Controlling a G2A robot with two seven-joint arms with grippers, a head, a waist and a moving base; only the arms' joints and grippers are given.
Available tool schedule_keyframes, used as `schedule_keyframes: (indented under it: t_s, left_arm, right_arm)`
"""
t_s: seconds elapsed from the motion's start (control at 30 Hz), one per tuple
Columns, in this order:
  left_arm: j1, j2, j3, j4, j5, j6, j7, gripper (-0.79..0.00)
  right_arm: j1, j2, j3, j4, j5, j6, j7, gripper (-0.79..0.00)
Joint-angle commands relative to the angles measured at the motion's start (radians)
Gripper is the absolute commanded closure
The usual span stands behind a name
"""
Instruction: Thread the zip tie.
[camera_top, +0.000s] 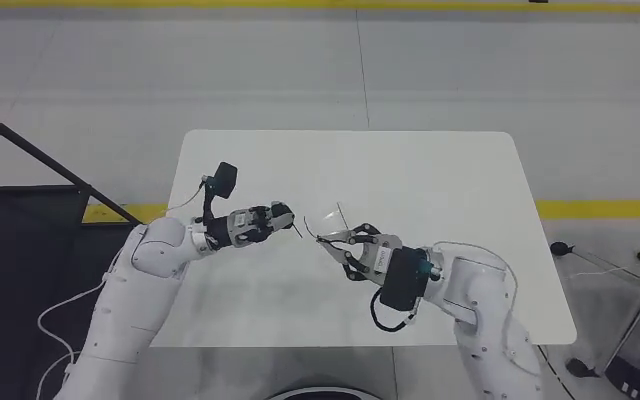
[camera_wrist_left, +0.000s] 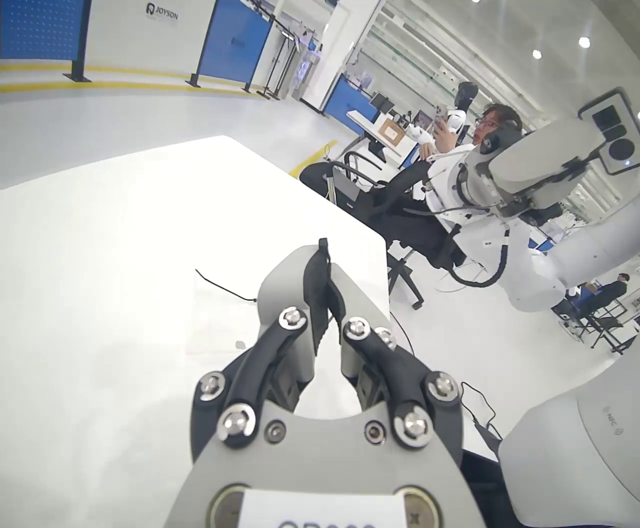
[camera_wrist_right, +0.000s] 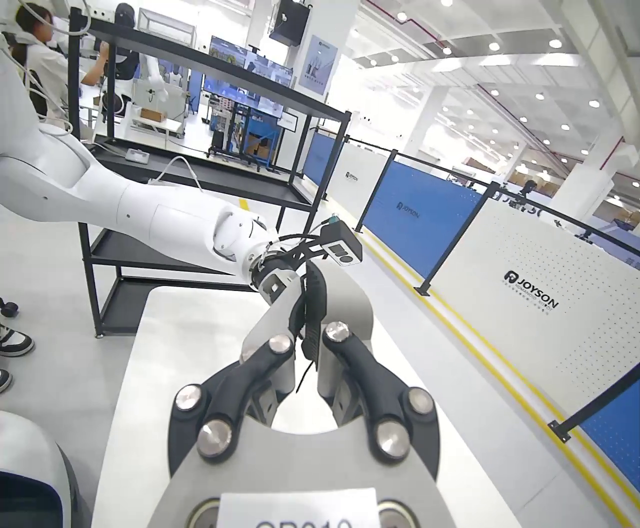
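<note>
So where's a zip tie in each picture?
Top view: one zip tie is a thin black strand in the middle, at the left gripper's tip.
Left wrist view: a strand pokes out from behind that gripper, over the table.
Right wrist view: one dangles from between the right gripper's shut fingers.
Shared landmark: the white table.

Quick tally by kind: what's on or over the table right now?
Grippers: 2 (left gripper, right gripper)
Zip ties: 3
Clear plastic sheet: 1
Table: 1
Total: 7
</note>
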Motion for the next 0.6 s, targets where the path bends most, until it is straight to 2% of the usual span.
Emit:
schedule_keyframes:
  t_s: [0.0,0.27,0.57]
  left_arm:
    - [0.0,0.0,0.0,0.0,0.0,0.0,0.0,0.0]
    - [0.008,0.001,0.022,-0.031,0.037,0.039,0.017,0.0]
    - [0.007,0.004,0.051,-0.062,0.19,0.046,0.08,0.0]
  right_arm:
    - [0.0,0.0,0.0,0.0,0.0,0.0,0.0,0.0]
    - [-0.002,0.003,-0.034,-0.009,-0.001,0.021,0.013,0.0]
    - [0.029,0.012,-0.082,0.021,-0.003,0.036,0.034,0.0]
